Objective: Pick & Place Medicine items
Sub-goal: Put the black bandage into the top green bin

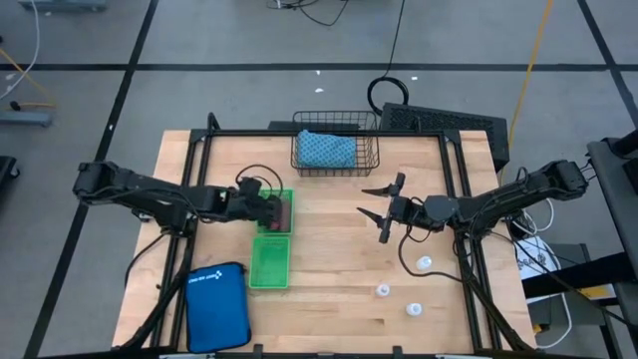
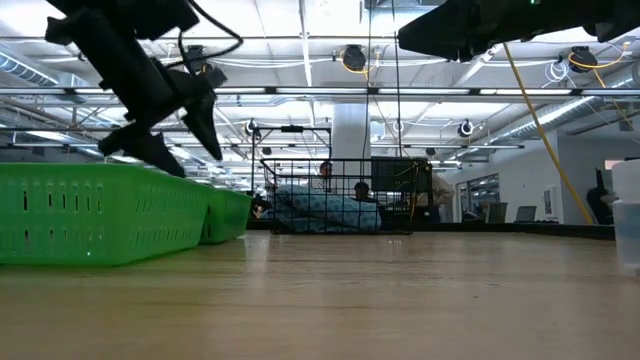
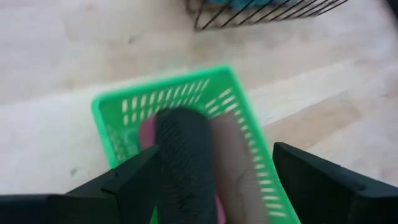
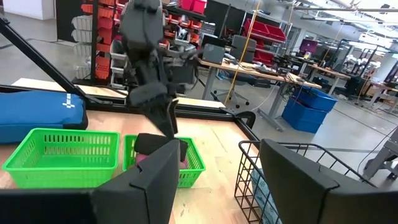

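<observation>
Medicine items lie in two places: the black piece (image 3: 186, 162) lies on top of the pink piece (image 3: 147, 134) with the brown piece (image 3: 233, 162) beside them in the far green basket (image 1: 276, 212), and three white bottles (image 1: 425, 263) stand well apart from it on the bare wood of the table (image 1: 329, 289) near my right arm. My left gripper (image 1: 271, 209) hangs just over that basket with its fingers (image 3: 323, 183) spread wide, one on each side of the black piece and gripping nothing. My right gripper (image 1: 382, 212) waits above the middle of the table, jaws parted and empty. A second green basket (image 1: 269, 262) sits just beside the first, with the blue pouch (image 1: 217, 307) next to it and a wire basket (image 1: 336, 143) at the table's far edge.
</observation>
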Robot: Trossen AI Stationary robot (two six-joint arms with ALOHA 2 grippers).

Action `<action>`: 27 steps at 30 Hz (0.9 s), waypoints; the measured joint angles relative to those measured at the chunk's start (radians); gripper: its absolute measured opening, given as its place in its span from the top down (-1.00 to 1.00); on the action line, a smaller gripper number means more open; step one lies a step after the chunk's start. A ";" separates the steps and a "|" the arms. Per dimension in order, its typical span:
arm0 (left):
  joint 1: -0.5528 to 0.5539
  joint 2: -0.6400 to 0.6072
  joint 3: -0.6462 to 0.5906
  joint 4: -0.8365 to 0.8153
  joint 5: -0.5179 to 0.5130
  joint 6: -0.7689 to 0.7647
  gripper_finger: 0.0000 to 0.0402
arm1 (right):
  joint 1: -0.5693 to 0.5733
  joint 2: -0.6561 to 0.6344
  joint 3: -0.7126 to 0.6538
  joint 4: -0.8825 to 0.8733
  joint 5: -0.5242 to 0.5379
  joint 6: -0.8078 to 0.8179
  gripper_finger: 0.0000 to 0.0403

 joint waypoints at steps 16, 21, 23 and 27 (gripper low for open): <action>-0.001 -0.135 0.001 -0.017 0.350 0.386 -0.55 | 0.000 0.000 0.000 0.000 0.000 0.001 -0.04; -0.043 -0.126 0.001 -0.128 0.366 0.307 -0.60 | 0.000 0.000 0.000 0.000 0.000 0.001 -0.04; -0.055 -0.126 0.001 -0.184 0.344 0.210 -0.60 | 0.000 0.000 0.000 0.000 0.000 0.001 -0.04; -0.072 -0.126 0.001 -0.242 0.276 0.112 -0.57 | 0.000 0.000 0.001 0.000 0.000 0.001 -0.04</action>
